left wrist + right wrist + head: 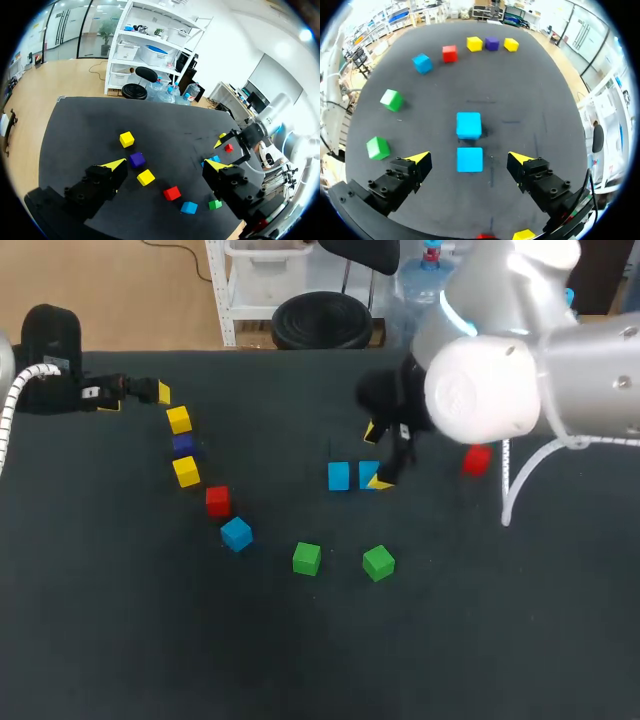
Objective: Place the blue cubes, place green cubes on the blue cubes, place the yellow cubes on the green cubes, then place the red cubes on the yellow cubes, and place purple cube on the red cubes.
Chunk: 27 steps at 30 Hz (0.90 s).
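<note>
Two blue cubes point(469, 125) sit side by side mid-table. My right gripper point(470, 159) hangs open astride the nearer one point(470, 160), its fingers clear of the cube's sides; in the head view this gripper point(376, 456) covers part of that cube point(366, 477). A third blue cube point(236, 534) lies to the left, near two green cubes point(307, 558) point(378, 563). Two yellow cubes point(179, 420) point(186, 471) flank a purple cube point(182, 443), with a red cube point(217, 500) below them. Another red cube point(477, 460) lies under the right arm. My left gripper point(135, 398) stands open and empty at the far left.
The left wrist view looks across the row of yellow, purple point(137, 160) and red cubes toward my right gripper point(235, 140). The table's back edge point(300, 350) runs close behind both arms. Bare dark tabletop fills the front third.
</note>
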Motion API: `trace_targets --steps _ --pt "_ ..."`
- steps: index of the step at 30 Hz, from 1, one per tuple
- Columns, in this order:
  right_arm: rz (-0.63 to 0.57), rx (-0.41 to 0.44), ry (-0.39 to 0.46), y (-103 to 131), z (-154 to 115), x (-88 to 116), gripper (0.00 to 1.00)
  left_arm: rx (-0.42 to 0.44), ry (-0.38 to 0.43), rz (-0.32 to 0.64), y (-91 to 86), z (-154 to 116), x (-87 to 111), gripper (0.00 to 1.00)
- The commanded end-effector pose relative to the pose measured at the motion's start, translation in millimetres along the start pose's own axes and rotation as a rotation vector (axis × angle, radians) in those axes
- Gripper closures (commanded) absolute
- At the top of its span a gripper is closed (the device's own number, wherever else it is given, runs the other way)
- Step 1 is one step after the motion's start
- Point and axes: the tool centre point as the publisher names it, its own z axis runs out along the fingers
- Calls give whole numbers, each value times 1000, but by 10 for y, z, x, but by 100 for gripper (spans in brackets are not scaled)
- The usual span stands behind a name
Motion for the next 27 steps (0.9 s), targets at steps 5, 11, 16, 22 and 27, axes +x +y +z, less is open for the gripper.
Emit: trace_targets --steps 5,11,16,22,27 --pt "-16 0 -28 232 -521 163 0 -1 1 -1 -4 -3 -1 0" --pt "40 30 -6 330 -755 423 0 -1 1 -1 -4 -3 -1 0" --pt "78 49 -31 424 -929 620 0 -1 1 -1 -4 -3 -1 0" --pt "55 34 -89 528 -1071 795 0 -1 1 -1 -4 -3 -1 0" --pt "-40 -32 -129 576 -1080 850 0 -1 1 -1 -4 -3 -1 0"
